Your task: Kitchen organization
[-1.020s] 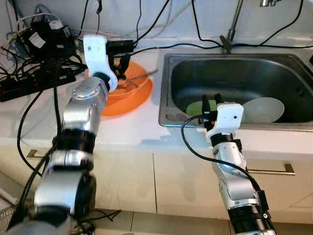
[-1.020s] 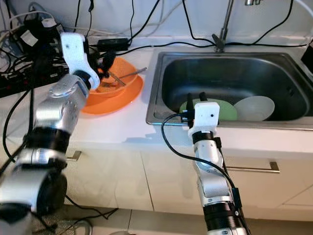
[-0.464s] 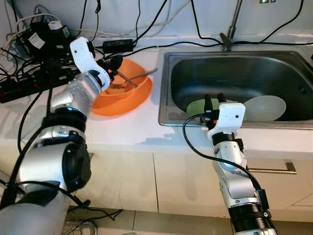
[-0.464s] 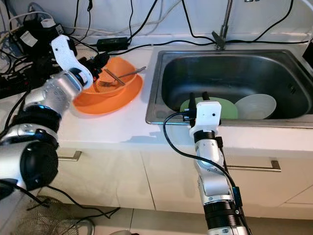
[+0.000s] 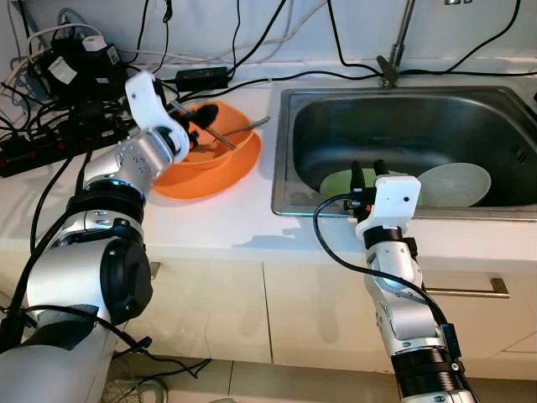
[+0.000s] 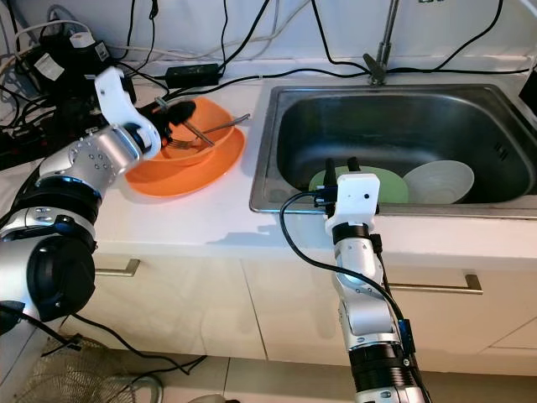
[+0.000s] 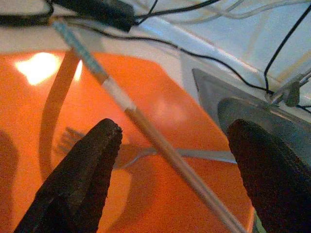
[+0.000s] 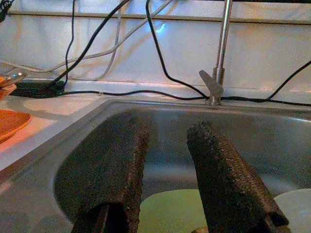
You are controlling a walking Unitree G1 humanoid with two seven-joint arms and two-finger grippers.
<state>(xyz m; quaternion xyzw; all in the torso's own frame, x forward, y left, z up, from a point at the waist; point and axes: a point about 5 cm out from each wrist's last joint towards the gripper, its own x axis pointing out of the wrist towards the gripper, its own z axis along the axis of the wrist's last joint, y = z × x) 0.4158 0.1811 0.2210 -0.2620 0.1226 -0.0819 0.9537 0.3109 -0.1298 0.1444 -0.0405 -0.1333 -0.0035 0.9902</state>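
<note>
**Left claw over orange bowl**

Eye view: left claw [image 5: 191, 128] over the bowl [image 5: 220, 156] on the tabletop [image 5: 226, 220]; right claw [image 5: 366, 175] at the sink [image 5: 289, 151] rim.

Left wrist: fingers [image 7: 82, 165] spread, released, straddling a chopstick [image 7: 160, 148] above a fork [image 7: 146, 151].

Right wrist: fingers [image 8: 116, 170] parted, empty.

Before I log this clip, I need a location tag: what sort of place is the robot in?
Most likely a home kitchen: a steel sink with a tap set into a white counter, dishes lying in the sink, cupboard fronts with handles below, and an orange bowl holding cutlery.
</note>
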